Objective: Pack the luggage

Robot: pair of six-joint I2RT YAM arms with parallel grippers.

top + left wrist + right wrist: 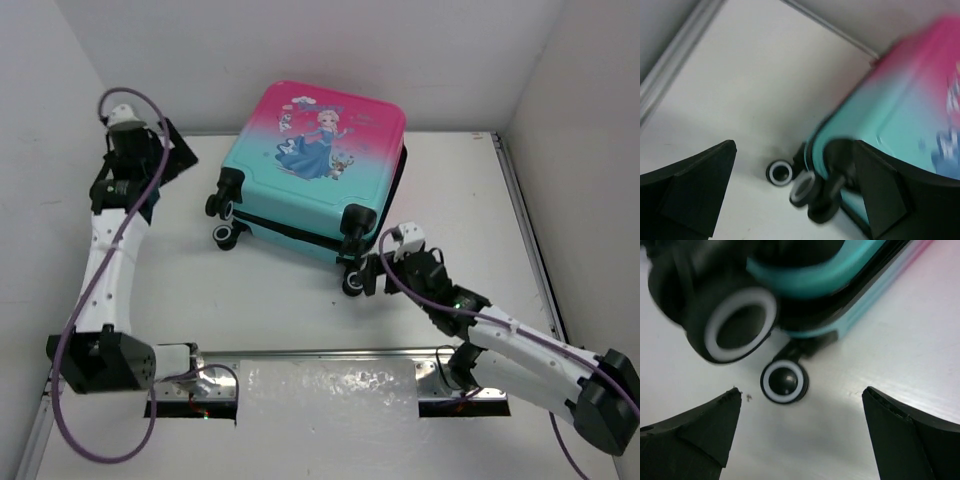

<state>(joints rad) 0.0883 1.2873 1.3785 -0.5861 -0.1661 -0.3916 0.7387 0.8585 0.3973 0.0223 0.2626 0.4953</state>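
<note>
— Two empty claws: left gripper (795, 150) and right gripper (801, 392) gape wide. The luggage (320, 170)?
— Flat mid-table, seemingly zipped, wheels (355, 282) nearest. Stiff, slick shell, likely light; grip the wheel end.

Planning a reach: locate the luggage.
In the top view, the luggage lies flat at far centre of the table, one wheel beside the right end effector.

Lab: white-walled robot table (300, 310)
</note>
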